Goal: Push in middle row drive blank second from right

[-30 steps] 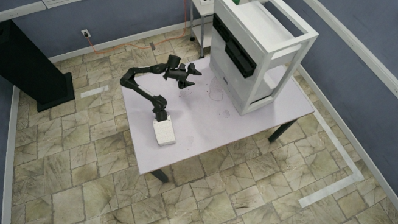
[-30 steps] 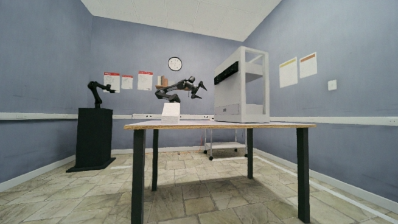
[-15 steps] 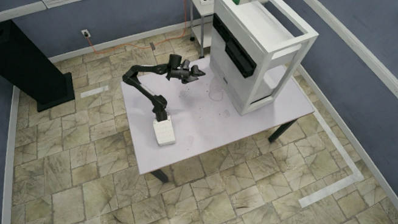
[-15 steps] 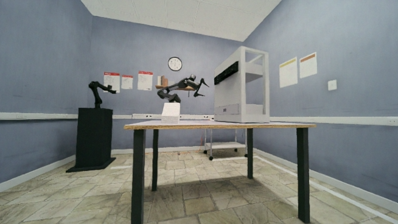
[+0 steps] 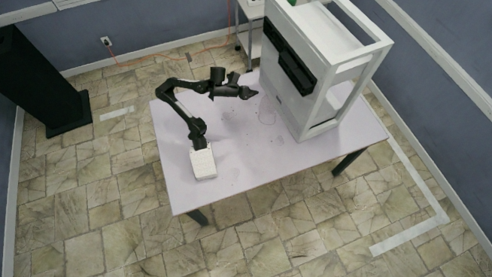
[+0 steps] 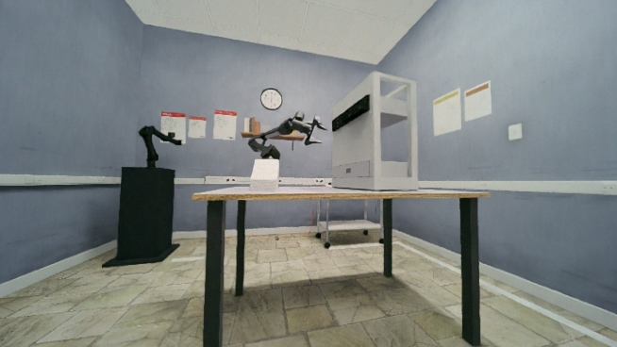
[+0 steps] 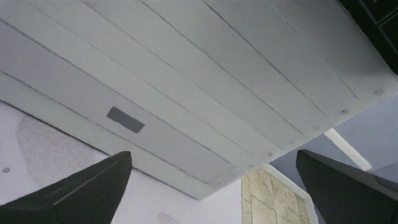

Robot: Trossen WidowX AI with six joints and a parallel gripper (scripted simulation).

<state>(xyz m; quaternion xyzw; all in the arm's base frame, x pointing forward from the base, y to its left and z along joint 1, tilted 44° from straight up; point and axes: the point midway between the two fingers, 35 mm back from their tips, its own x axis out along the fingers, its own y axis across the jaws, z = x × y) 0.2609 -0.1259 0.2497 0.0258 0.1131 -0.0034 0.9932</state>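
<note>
The white rack [image 5: 278,84] [image 6: 358,151] [image 7: 200,90] stands on the right rear part of the table [image 5: 244,169] [image 6: 330,191]. Its front faces my arm. The black drive blanks [image 5: 290,56] [image 6: 351,112] form a band high on that front. One of them near the middle seems to stick out a little. In the wrist view only a corner of the blanks [image 7: 385,20] shows at the top right. My gripper [image 5: 253,92] [image 6: 318,134] [image 7: 213,158] is open and empty. It is in the air a short way in front of the rack's plain lower panels, below the blanks, touching nothing.
My arm's white base block [image 5: 203,163] [image 6: 264,174] sits on the table's left side. A white cart [image 5: 252,22] [image 6: 349,226] stands behind the table. A black pedestal [image 5: 37,83] [image 6: 146,212] with another arm stands at the left wall.
</note>
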